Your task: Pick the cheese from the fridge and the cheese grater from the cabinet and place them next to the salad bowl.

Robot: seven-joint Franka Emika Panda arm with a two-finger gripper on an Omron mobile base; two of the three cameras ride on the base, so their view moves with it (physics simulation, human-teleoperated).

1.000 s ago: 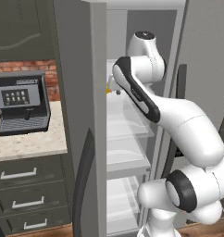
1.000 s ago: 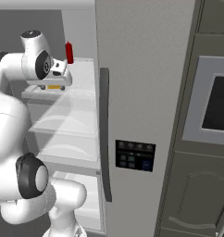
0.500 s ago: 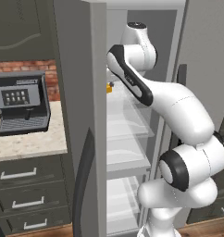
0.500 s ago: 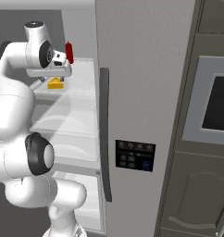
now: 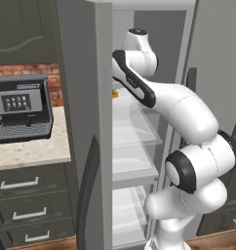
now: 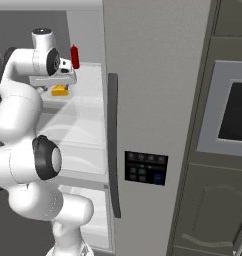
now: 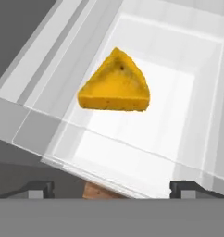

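Observation:
The fridge (image 6: pixel 153 75) stands with its left door (image 5: pixel 86 97) swung open. On an upper clear shelf lies the cheese (image 7: pixel 116 85), a small yellow-orange wedge, also seen in the right base view (image 6: pixel 59 90) and as a sliver past the door edge (image 5: pixel 115 93). My gripper (image 7: pixel 112 190) hangs open just above the cheese and short of it, with nothing between its fingertips (image 7: pixel 37 189). In the right base view the gripper (image 6: pixel 57 83) sits directly over the wedge. The cheese grater and the salad bowl are out of view.
A red bottle (image 6: pixel 75 56) stands on the shelf behind the hand. An orange-brown item (image 7: pixel 97 190) shows under the shelf's front edge. A coffee machine (image 5: pixel 22 110) sits on the counter left of the fridge, under a dark wall cabinet (image 5: pixel 22 29). A wall oven (image 6: pixel 233 110) is at right.
The arm has risen and reached deeper into the fridge, bringing the hand down over the cheese. The cheese has not moved.

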